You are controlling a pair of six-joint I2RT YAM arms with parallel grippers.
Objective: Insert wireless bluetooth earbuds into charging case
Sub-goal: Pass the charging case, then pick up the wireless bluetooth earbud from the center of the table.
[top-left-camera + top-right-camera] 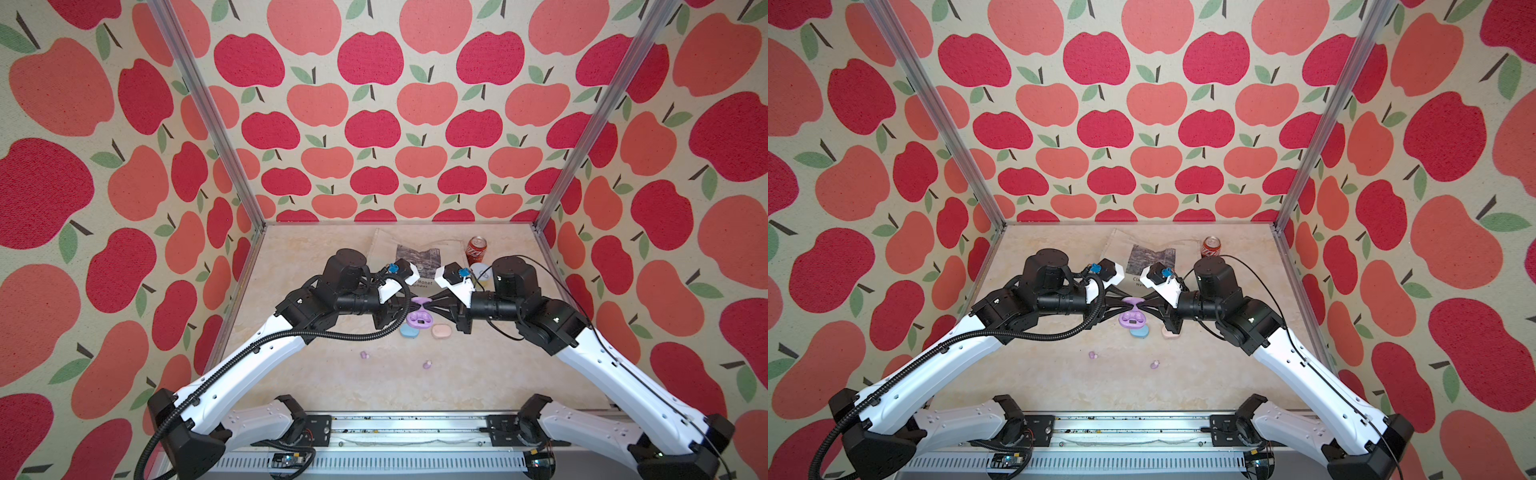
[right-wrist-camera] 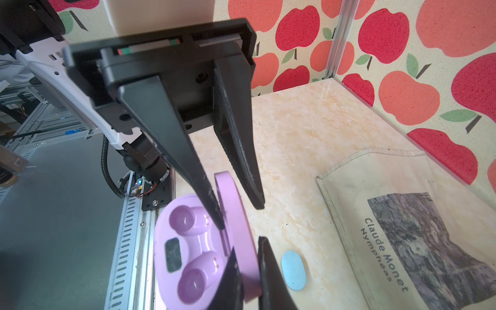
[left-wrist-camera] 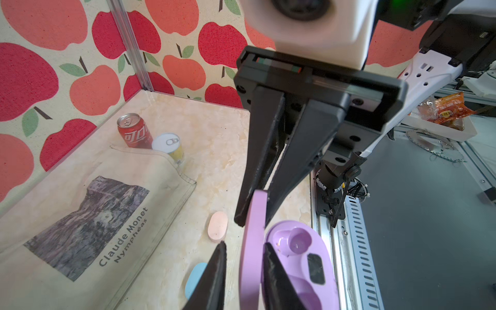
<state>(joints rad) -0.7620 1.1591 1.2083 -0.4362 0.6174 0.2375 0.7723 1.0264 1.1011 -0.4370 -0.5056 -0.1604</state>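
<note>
Presently pinching lid (image 2: 233, 204) of lilac case (image 2: 161, 236) with right gripper (image 2: 247, 251); straddling it with left gripper (image 3: 244, 245), not yet tight. Might tip case through uneven squeeze.

The shiny cream stone-look table (image 1: 332, 386) holds a flat cloth bag with a grey picture (image 1: 390, 245), a red drink can (image 1: 477, 248), a small yellow tin (image 3: 171, 150), a blue oval case (image 1: 408, 331), a pink oval case (image 1: 439, 331) and two tiny purple earbuds (image 1: 364, 354) (image 1: 427, 365).

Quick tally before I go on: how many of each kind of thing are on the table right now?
Charging cases: 2 - blue case, pink case
Loose earbuds: 2, both lilac
Cans: 2 - red can, yellow can
Tote bag: 1
Total: 7
</note>
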